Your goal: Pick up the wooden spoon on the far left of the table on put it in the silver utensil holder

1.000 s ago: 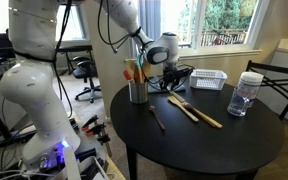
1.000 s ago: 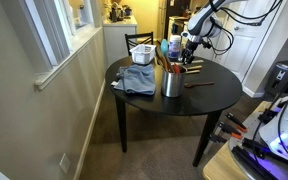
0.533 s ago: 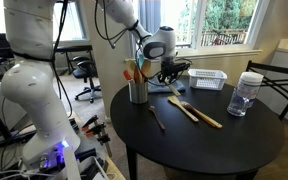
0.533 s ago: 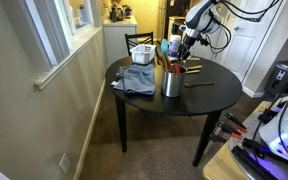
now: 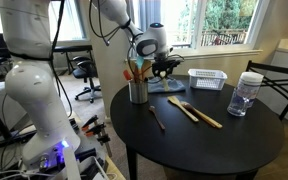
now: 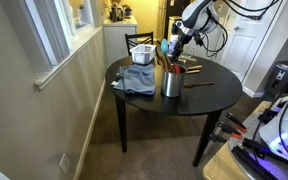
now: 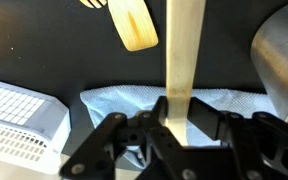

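Wooden spoon (image 7: 184, 50) in hand (image 7: 181, 113), silver utensil holder (image 7: 282, 60) just beside.

- The long pale wooden spoon (image 7: 183, 50) in my claw (image 7: 181, 118) is smooth, matt bare wood.
- The shiny silver metal utensil holder (image 7: 284, 60) has a brushed sheen.
- The round black table (image 7: 44, 50) looks matt.
- The white slatted basket (image 7: 19, 120) is smooth plastic.
- The pale crumpled cloth (image 7: 114, 100) is soft and wrinkled.

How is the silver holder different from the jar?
The silver holder is shiny metal, but the jar is see-through. The holder is open on top with utensils sticking out, while the jar is shut with a white lid. Both stand upright on the black table.
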